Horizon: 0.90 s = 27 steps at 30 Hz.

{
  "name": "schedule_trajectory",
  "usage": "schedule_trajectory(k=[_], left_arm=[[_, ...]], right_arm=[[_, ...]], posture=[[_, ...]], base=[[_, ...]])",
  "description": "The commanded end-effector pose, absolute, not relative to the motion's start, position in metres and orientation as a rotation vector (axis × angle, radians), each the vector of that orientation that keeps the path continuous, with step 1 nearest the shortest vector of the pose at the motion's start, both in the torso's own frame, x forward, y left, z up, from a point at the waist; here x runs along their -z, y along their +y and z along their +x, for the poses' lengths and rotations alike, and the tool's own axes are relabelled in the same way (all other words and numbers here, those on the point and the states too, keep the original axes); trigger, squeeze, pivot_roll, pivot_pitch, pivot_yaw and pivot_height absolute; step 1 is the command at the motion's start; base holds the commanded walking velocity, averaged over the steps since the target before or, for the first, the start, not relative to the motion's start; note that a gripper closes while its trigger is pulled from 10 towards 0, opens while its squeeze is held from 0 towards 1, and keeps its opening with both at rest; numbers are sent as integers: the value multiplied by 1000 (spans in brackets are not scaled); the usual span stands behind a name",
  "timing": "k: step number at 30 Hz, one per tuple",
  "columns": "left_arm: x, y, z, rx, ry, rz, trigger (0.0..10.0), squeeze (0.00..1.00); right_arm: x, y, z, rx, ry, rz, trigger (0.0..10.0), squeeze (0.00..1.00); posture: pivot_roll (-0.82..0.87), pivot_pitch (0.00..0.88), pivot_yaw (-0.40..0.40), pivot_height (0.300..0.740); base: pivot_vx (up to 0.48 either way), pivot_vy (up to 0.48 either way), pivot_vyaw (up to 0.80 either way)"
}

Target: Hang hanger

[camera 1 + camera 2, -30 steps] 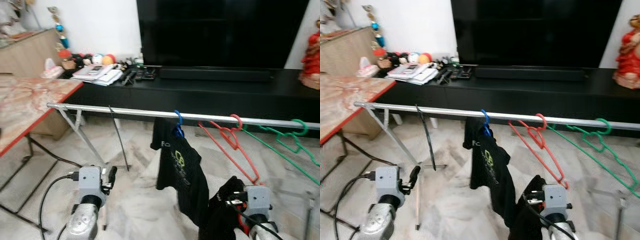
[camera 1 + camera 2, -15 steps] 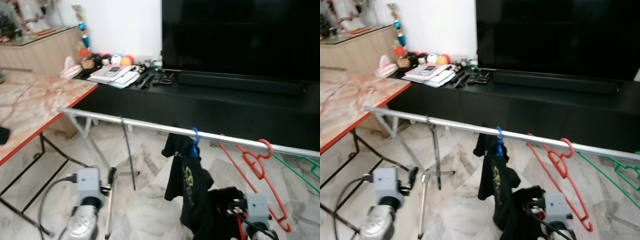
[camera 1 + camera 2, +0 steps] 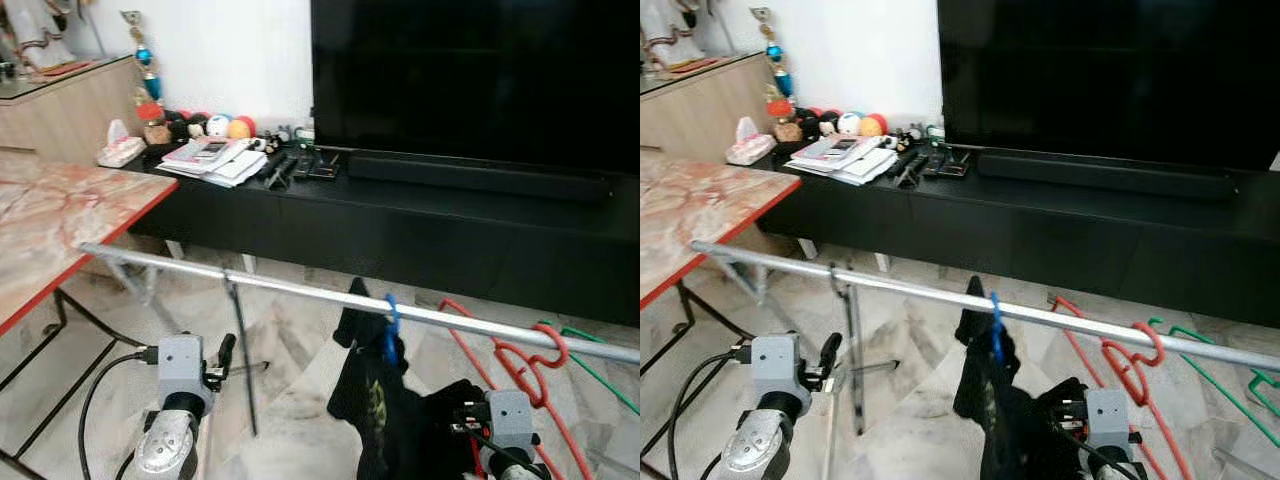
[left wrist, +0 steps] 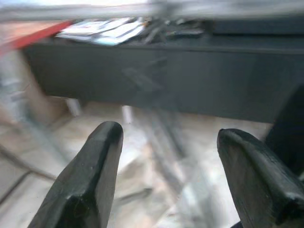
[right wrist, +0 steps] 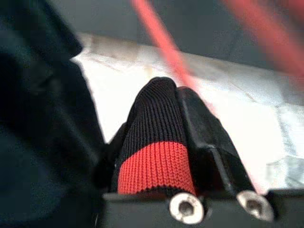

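Marble floor in pale grey and white runs under a long metal rail that crosses the room in front of a low black TV cabinet. On that cabinet stands a large dark television with a black soundbar before it; at the cabinet's left end lie papers, remote controls and a few coloured balls. A marble-patterned tabletop with a red edge stands at the left, and a wooden sideboard lies behind it against the white wall.

Near the middle of the rail hangs a blue hanger carrying a black T-shirt with a pale print on the front. Further toward the rail's right end a red hanger is hooked on, and a green hanger sits just beyond it.

Low at the left, the left claw hovers above the floor, its two black fingers spread wide with nothing between them. Low at the right, the right claw is pressed against the black T-shirt, beside the red hanger's lower bar; its fingers hold black knitted cloth with a red band. Its fingers lie close together on that cloth.
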<state>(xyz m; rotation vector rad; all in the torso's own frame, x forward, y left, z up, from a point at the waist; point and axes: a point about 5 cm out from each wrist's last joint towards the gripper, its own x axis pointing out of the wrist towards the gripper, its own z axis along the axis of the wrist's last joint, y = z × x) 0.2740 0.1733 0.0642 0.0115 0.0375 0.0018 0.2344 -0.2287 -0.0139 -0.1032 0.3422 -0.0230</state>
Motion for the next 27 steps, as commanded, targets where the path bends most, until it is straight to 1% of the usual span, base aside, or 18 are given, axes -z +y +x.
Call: schedule_trajectory(k=[1,7,11,12,15,16,19,20,25,26,27], left_arm=[[-68,185,274,-21,30,17,10000,0],[-68,181,273,5,68,7,10000,0],[-73,181,278,-4,90,8,10000,0],[-70,186,280,-47,162,9,10000,0],[-69,188,281,-61,188,12,10000,0],[-71,188,282,-47,205,-24,10000,0],[-76,181,283,52,215,-11,10000,0],[-81,176,283,110,207,-10,10000,0],[-88,174,286,129,190,-12,10000,0],[-90,174,290,125,182,-16,10000,584],[-91,174,291,123,179,-21,10000,824]], right_arm=[[10,-222,241,11,308,-89,10000,0],[12,-225,238,24,321,-89,10000,0],[13,-227,237,29,324,-91,10000,0],[13,-227,237,33,324,-91,10000,0],[13,-227,237,33,325,-91,10000,0],[14,-228,236,39,326,-89,10000,0],[14,-228,236,40,330,-90,10000,0],[15,-228,236,40,332,-90,10000,0],[15,-227,237,42,332,-89,10000,0],[15,-227,237,42,333,-89,10000,0],[15,-227,237,42,333,-89,10000,0]], posture=[[56,0,18,740],[58,0,19,740],[56,0,22,740],[57,0,25,740],[57,0,25,740],[60,0,25,740],[63,0,25,740],[65,0,27,740],[65,0,30,740],[63,0,31,740],[62,0,31,740]], base=[[0,0,0],[0,0,0],[0,0,0],[0,0,0],[0,0,0],[0,0,0],[0,0,0],[0,0,0],[0,0,0],[0,0,0],[0,0,0]])
